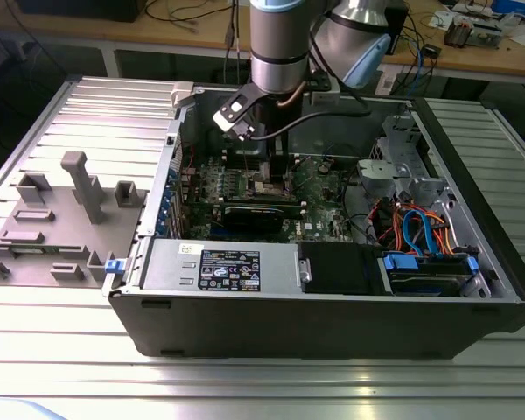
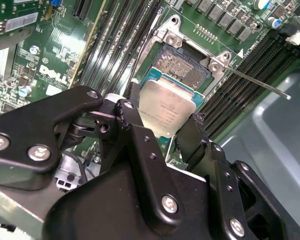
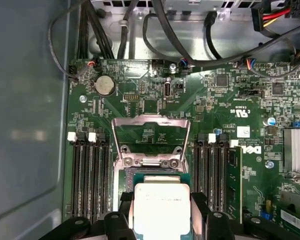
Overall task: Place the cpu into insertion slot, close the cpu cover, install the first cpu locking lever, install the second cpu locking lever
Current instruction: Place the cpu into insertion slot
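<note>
Cpu [image 2: 168, 106] tight in the hand [image 2: 162, 113]

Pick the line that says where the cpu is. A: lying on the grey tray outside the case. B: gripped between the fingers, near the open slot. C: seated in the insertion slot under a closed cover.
B: in the second wrist view the cpu sits between the black fingers, the insertion slot bare beyond it; the first wrist view shows the cpu cover raised.
</note>
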Robot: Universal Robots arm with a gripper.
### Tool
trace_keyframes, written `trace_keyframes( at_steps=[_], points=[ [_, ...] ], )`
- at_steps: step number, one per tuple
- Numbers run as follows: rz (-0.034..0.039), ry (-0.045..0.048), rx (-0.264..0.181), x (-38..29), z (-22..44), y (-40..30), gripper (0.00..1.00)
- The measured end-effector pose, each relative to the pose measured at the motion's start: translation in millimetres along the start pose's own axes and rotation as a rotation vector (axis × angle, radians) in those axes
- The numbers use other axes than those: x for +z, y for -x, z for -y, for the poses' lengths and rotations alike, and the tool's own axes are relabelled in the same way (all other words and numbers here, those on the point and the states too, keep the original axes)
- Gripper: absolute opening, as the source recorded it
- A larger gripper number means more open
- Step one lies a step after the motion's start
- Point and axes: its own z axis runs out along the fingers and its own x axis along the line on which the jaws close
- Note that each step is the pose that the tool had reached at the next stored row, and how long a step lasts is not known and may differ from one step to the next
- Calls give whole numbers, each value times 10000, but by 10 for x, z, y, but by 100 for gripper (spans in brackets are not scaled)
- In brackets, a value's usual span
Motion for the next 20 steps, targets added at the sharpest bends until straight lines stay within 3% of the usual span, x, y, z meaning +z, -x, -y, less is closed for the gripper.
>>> trace_keyframes(
  at_steps=[5, 6, 20],
  points=[
    [1, -1, 2, 73, 13, 1, 54],
    [2, -2, 0, 145, 23, 1, 54],
    [-2, 0, 0, 185, 26, 1, 54]
  ],
)
